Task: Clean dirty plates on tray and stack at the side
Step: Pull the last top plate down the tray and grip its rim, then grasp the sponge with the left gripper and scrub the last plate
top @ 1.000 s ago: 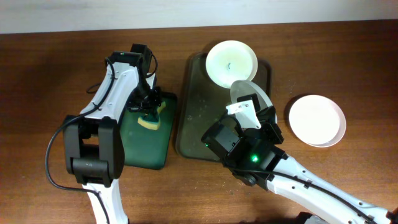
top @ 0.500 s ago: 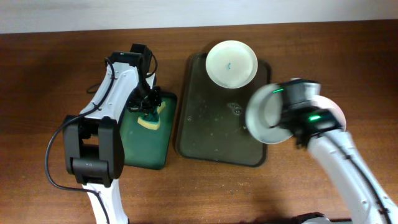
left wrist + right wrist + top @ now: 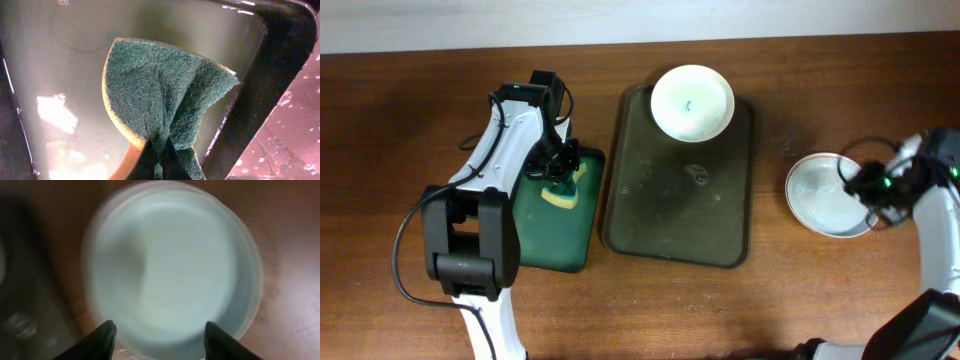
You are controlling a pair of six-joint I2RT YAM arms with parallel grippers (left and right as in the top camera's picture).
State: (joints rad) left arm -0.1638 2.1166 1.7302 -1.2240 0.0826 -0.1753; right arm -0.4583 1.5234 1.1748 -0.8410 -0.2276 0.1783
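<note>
One white plate with a small teal smudge at its centre lies at the far end of the large dark tray. To the right of the tray, on the table, a pale plate rests on top of another. My right gripper hangs over that stack's right side. In the right wrist view the top plate is blurred, and the gripper stands open above its near rim, holding nothing. My left gripper is shut on a green and yellow sponge.
A smaller dark green tray lies left of the large one, with the sponge and left gripper over its far end. A wet smear marks the middle of the large tray. Bare wood surrounds both trays.
The right arm carried a plate from the tray's middle over to the right, set it on the plate at the side and opened. The left arm stayed still.
</note>
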